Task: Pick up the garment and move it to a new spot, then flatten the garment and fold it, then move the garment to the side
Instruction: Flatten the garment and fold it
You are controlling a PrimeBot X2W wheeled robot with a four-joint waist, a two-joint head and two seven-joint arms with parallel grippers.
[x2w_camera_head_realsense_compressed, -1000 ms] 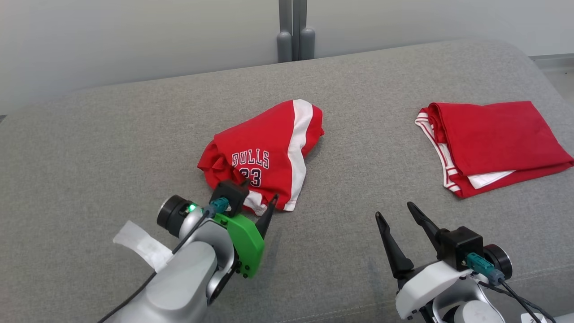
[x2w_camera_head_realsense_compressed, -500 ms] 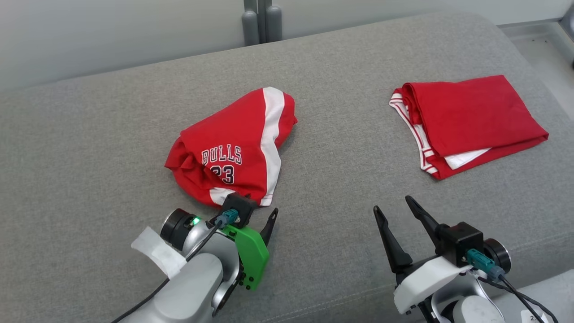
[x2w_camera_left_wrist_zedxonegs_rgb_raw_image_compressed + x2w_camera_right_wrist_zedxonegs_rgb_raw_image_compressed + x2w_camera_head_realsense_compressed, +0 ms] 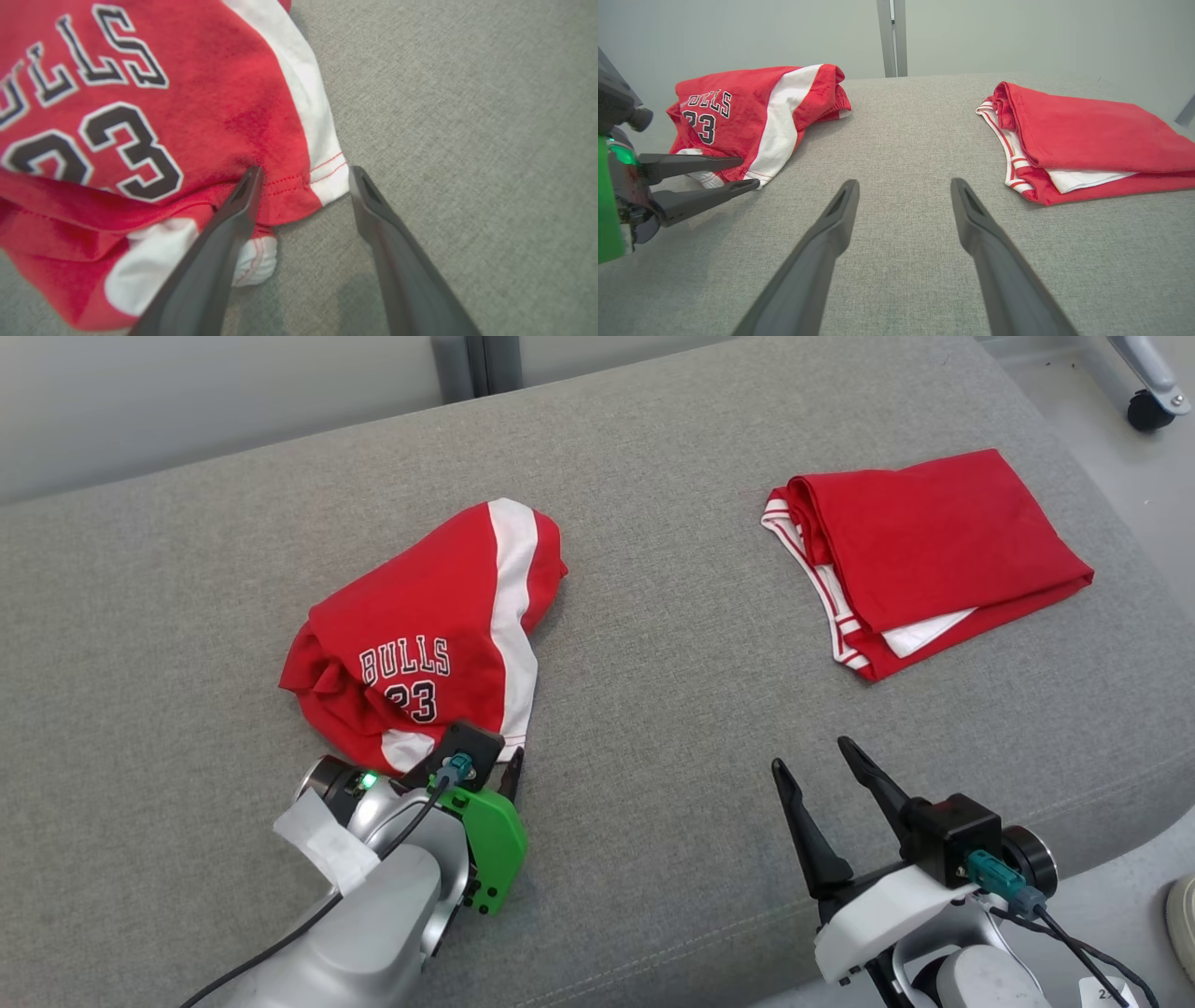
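Lit brightly and evenly, diffuse, from overhead. Sharp throughout the head view, weave of the grey cushion [image 3: 672,644] legible to its far edge. Soft, short shadows: along the right flank of the crumpled garment [image 3: 420,644], under the folded garment [image 3: 934,541] toward the cushion's right edge, beneath the left gripper [image 3: 306,171]. Slightly blurred in the left wrist view, worst on the lettering at the picture's left side and on the near finger shafts. Softened likewise along the right gripper [image 3: 904,183] shafts in the right wrist view; stretched at the margins by the wide lens.
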